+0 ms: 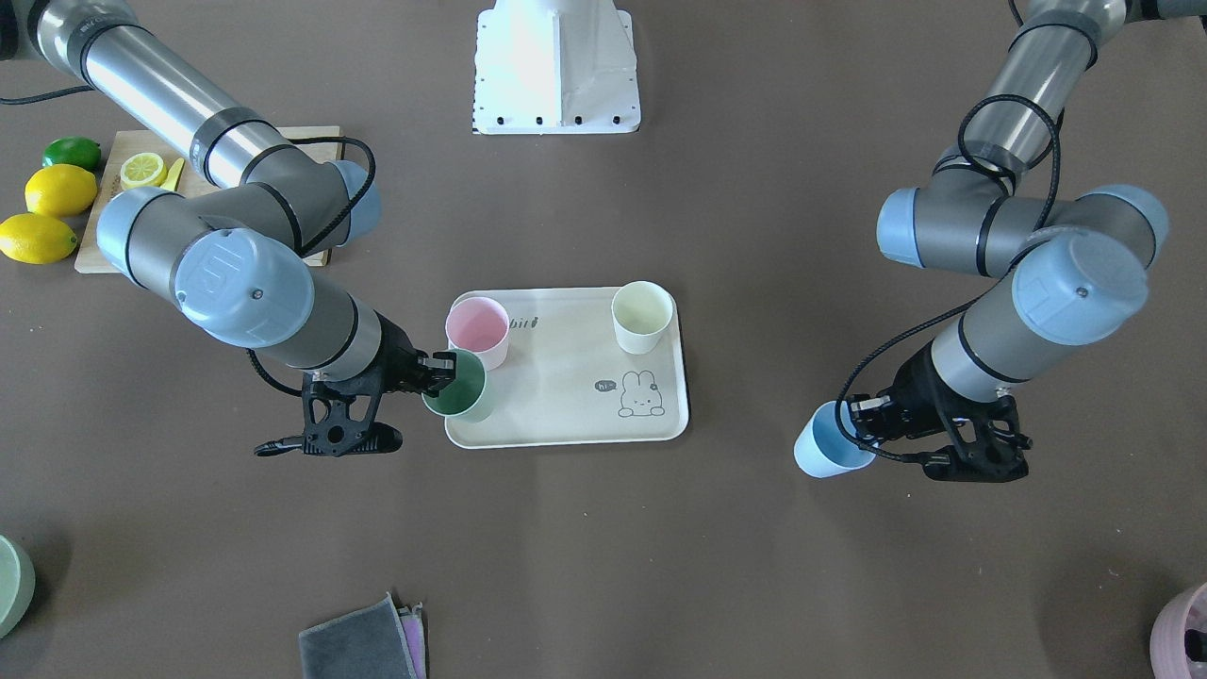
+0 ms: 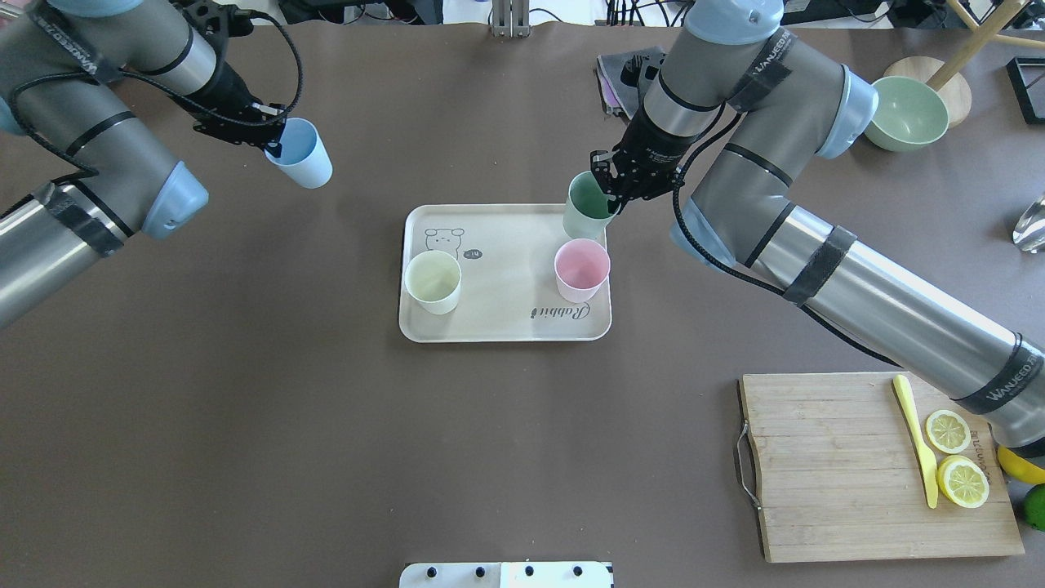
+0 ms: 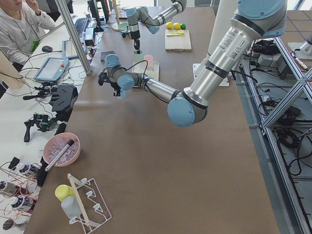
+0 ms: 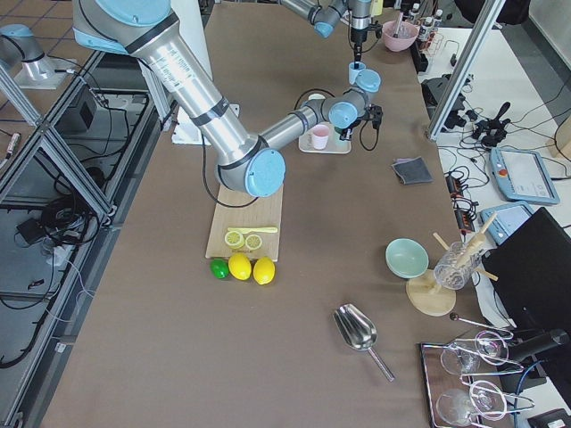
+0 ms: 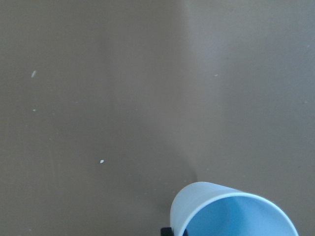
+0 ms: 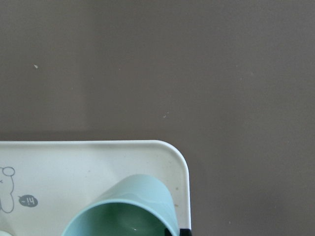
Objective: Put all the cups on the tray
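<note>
The cream tray (image 2: 506, 318) (image 1: 566, 387) lies mid-table with the pink cup (image 2: 581, 269) (image 1: 478, 330) and the cream-white cup (image 2: 433, 282) (image 1: 642, 317) standing upright on it. My right gripper (image 2: 608, 192) (image 1: 443, 370) is shut on the rim of the sage green cup (image 2: 586, 208) (image 1: 459, 387) (image 6: 128, 206) and holds it tilted over the tray's corner beside the pink cup. My left gripper (image 2: 273, 139) (image 1: 863, 420) is shut on the rim of the light blue cup (image 2: 300, 155) (image 1: 828, 445) (image 5: 231, 211) and holds it tilted above the bare table, well off the tray.
A wooden cutting board (image 2: 841, 490) with lemon slices and a yellow knife (image 2: 916, 441) lies near my right arm, with lemons (image 1: 58, 190) and a lime beside it. A green bowl (image 2: 906, 113), folded cloths (image 1: 363, 646) and a mauve pot (image 1: 1183, 632) sit at the far edge.
</note>
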Tool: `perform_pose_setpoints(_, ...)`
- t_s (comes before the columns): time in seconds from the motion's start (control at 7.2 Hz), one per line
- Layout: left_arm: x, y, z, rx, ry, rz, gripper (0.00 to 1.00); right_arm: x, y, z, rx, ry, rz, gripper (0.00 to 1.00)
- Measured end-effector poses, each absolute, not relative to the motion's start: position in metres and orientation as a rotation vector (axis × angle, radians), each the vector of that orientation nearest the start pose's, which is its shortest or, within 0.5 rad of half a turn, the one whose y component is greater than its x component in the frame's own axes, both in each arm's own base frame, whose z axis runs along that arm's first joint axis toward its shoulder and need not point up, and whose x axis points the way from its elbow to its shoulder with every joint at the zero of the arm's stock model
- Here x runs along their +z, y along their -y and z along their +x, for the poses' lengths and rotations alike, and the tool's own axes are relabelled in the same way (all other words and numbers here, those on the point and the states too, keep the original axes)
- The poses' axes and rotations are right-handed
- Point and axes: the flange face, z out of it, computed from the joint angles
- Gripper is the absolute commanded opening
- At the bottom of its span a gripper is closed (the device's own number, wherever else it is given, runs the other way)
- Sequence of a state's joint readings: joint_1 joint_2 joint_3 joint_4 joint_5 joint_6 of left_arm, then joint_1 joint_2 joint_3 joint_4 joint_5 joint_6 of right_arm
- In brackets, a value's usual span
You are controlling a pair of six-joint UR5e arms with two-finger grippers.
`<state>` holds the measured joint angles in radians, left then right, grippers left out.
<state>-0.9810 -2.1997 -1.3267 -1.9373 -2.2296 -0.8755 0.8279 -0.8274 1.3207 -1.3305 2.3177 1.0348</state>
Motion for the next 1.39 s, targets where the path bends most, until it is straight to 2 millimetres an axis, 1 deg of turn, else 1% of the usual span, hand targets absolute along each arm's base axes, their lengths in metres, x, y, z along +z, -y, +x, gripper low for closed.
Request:
perform_pose_setpoints(0.14, 0.318, 0.646, 0.376, -0.017, -0.973, 0.108, 0.00, 0.278, 0.597, -0.470, -0.007, 0.976, -0.102, 0.00)
perform_pose_setpoints(0.28, 0.292, 0.630, 0.404, -0.012, -0.999, 0.094, 0.00, 0.278, 0.596, -0.473, -0.007, 0.969, -0.094, 0.47)
perform_pose_setpoints(0.42, 0.273, 0.615, 0.430, -0.001, -1.014, 0.086, 0.00, 0.278, 0.595, -0.475, -0.003, 0.966, -0.091, 0.99)
perform_pose_setpoints(0.56, 0.261, 0.600, 0.453, 0.014, -1.016, 0.091, 0.00, 0.277, 0.595, -0.474, 0.003, 0.966, -0.091, 1.00)
perform_pose_setpoints(0.69, 0.256, 0.589, 0.472, 0.029, -1.010, 0.099, 0.02, 0.274, 0.594, -0.473, 0.005, 0.972, -0.086, 1.00)
perform_pose_setpoints(0.83, 0.254, 0.581, 0.484, 0.038, -1.003, 0.107, 0.59, 0.269, 0.596, -0.468, 0.006, 0.988, -0.074, 1.00)
perform_pose_setpoints(0.97, 0.255, 0.576, 0.490, 0.043, -0.999, 0.109, 0.97, 0.264, 0.600, -0.457, 0.010, 1.005, -0.063, 1.00)
perform_pose_setpoints(1.11, 0.254, 0.575, 0.492, 0.044, -0.999, 0.111, 0.97, 0.260, 0.606, -0.442, 0.019, 1.022, -0.063, 1.00)
perform_pose_setpoints(1.25, 0.251, 0.576, 0.488, 0.042, -1.003, 0.114, 0.97, 0.260, 0.615, -0.424, 0.029, 1.039, -0.071, 1.00)
perform_pose_setpoints(1.39, 0.249, 0.584, 0.474, 0.032, -1.013, 0.118, 0.97, 0.262, 0.624, -0.406, 0.040, 1.052, -0.080, 1.00)
